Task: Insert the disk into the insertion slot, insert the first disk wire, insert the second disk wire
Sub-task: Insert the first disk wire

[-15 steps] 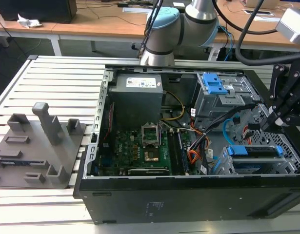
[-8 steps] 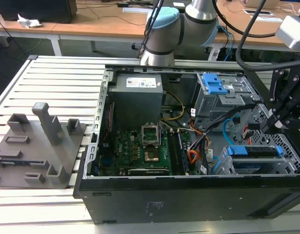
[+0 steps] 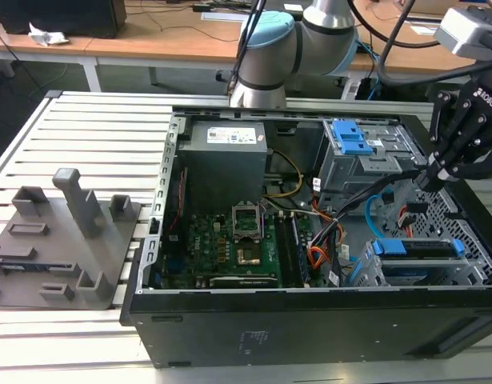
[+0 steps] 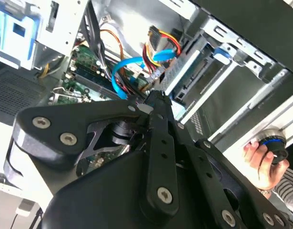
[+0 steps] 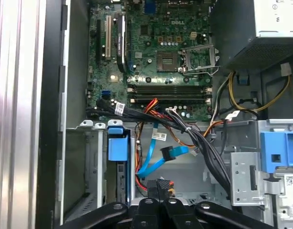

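The disk [image 3: 414, 248], with its bright blue carrier, sits in the insertion slot [image 3: 458, 276] at the case's front corner, on the exterior view's right. In the first wrist view the disk [image 5: 116, 143] lies edge-on inside the slot [image 5: 89, 167]. My gripper [image 3: 426, 178] hangs over the bay just behind the disk. It is shut on nothing, and a black cable [image 3: 382, 188] runs past it back toward the motherboard. A loose blue disk wire [image 5: 160, 160] curls on the case floor beside my gripper [image 5: 159, 198]. In the second wrist view the fingers meet at the gripper [image 4: 155, 98].
A taller grey cage with a blue latch [image 3: 350, 140] stands behind the bay. The power supply [image 3: 226, 152] and motherboard [image 3: 230, 240] take up the case's left half. A grey fixture [image 3: 62, 240] lies on the slatted table. A person's hand [image 4: 260, 157] holds a small device outside the case.
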{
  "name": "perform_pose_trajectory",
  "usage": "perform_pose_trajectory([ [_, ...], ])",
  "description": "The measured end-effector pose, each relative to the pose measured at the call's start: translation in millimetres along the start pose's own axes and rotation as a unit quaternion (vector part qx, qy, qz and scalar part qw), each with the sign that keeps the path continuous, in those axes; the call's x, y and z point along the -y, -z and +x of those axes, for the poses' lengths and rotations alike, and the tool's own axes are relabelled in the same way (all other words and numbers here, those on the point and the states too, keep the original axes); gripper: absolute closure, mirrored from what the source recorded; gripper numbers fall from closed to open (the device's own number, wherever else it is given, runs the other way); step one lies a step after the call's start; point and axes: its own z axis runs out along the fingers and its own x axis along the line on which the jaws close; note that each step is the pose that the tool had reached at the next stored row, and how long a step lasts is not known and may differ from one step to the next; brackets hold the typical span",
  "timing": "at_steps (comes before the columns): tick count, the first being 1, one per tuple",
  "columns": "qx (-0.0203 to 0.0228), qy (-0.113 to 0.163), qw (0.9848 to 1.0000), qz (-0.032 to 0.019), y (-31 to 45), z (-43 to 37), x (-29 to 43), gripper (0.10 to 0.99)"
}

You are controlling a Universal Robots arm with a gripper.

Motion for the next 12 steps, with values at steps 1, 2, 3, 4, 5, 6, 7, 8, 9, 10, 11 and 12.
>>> perform_pose_trajectory([
  [1, 0.0001, 0.0, 1.0, 0.0, -1.6, -1.1, 0.2, 0.98],
  [2, 0.0, 0.0, 1.0, 0.0, -3.8, -1.3, 0.5, 0.98],
  [3, 0.0, 0.0, 1.0, 0.0, -7.4, -1.4, 0.9, 0.98],
  [4, -0.0003, 0.0, 1.0, 0.0, -9.5, -1.6, 1.1, 0.98],
  [5, -0.0003, 0.0, 1.0, 0.0, -9.5, -1.6, 1.2, 0.98],
  [6, -0.0002, 0.0, 1.0, -0.0001, -9.7, -1.6, 1.2, 0.98],
  [7, -0.0002, 0.0, 1.0, 0.0, -9.7, -1.6, 1.2, 0.98],
  [8, -0.0002, 0.0, 1.0, 0.0, -9.8, -1.6, 1.2, 0.98],
  [9, -0.0002, 0.0, 1.0, 0.0, -9.8, -1.6, 1.2, 0.973],
  [10, -0.0002, 0.0, 1.0, -0.0001, -9.9, -1.7, 1.2, 0.918],
  [11, -0.0002, 0.0, 1.0, 0.0, -10.0, -1.7, 1.2, 0.851],
  [12, -0.0002, 0.0, 1.0, -0.0001, -10.0, -1.7, 1.2, 0.784],
])
